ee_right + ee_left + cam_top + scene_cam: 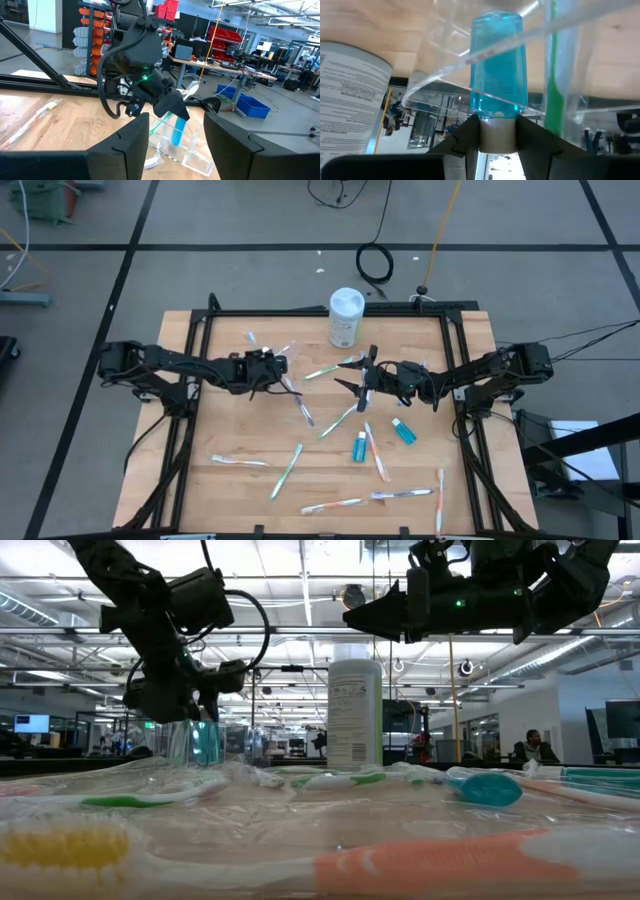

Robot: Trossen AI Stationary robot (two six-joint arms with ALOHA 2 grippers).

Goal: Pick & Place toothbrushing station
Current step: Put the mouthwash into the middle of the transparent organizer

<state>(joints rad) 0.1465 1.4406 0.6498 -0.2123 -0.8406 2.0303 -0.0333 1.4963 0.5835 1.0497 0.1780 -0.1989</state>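
Note:
A clear plastic cup (192,150) stands on the table left of centre, also seen as the clear cup (192,745) in the low view. A green toothbrush (554,75) leans in it. My left gripper (283,373) reaches in from the table's left, slanting down, and is shut on a teal-blue tube (498,65) whose lower end is inside the cup. My right gripper (350,383) hovers open at the table's centre, pointing at the cup, its fingers (135,137) holding nothing. My left gripper pinches the tube's white cap (496,137) between its two fingers. The fingers come slanting down from the table's left side. The tube (177,132) hangs below them with its cap up, a little tilted, its blue body down in the cup.
A tall white canister (345,317) stands at the far middle. Two more teal tubes (360,446), (403,430) and several toothbrushes (285,470) lie scattered over the near half. Black frame rails (300,311) border the table.

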